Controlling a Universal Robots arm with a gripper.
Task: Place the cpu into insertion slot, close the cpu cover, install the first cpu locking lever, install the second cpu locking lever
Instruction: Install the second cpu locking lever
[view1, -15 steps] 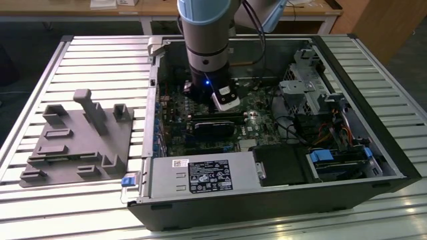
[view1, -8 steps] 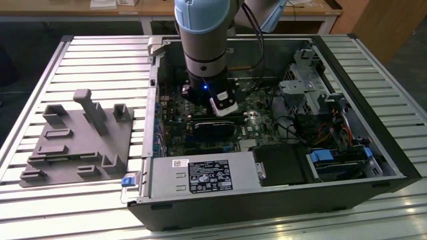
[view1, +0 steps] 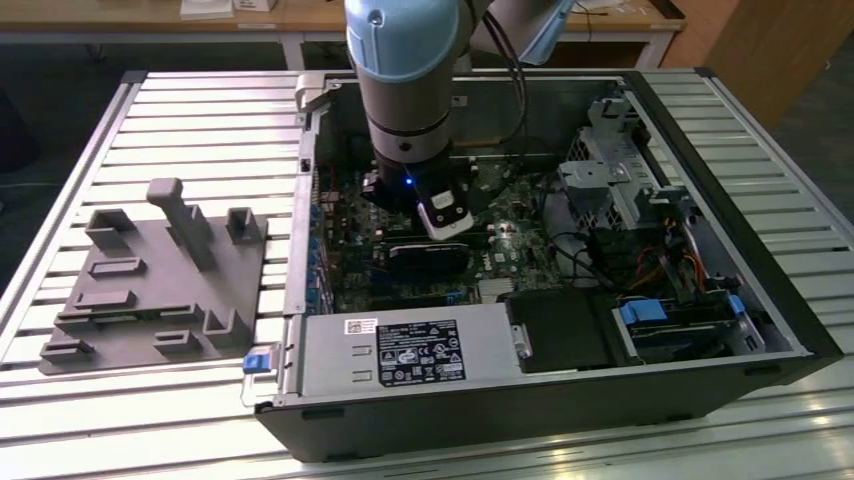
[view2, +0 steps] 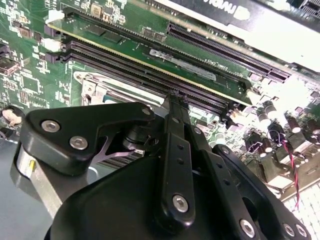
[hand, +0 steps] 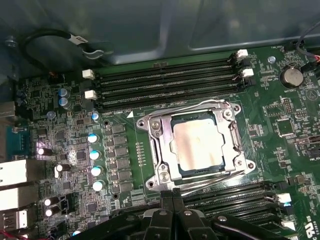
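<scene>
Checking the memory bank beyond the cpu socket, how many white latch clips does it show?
4 white latch clips: two at one end, two at the opposite end. Others may be hidden.

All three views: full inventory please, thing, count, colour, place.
Open desktop computer case: one, black and grey, on the slatted metal table.
Green motherboard: one, inside the case.
Small square cpu with dull silver-brown top: one, seated in the socket at the board's middle in the first wrist view.
Silvery metal cpu cover frame: one, lying closed around the cpu.
Long black memory slots: several, in rows on both sides of the socket.
Black rectangular card: one, below the arm in the exterior view.
Grey moulded parts fixture: one, on the table at the exterior view's left.
Silver power supply box: one, at the case's near edge.
Robot arm: one, grey and blue, reaching into the case.
Black end effector: one, at the socket's edge.
</scene>
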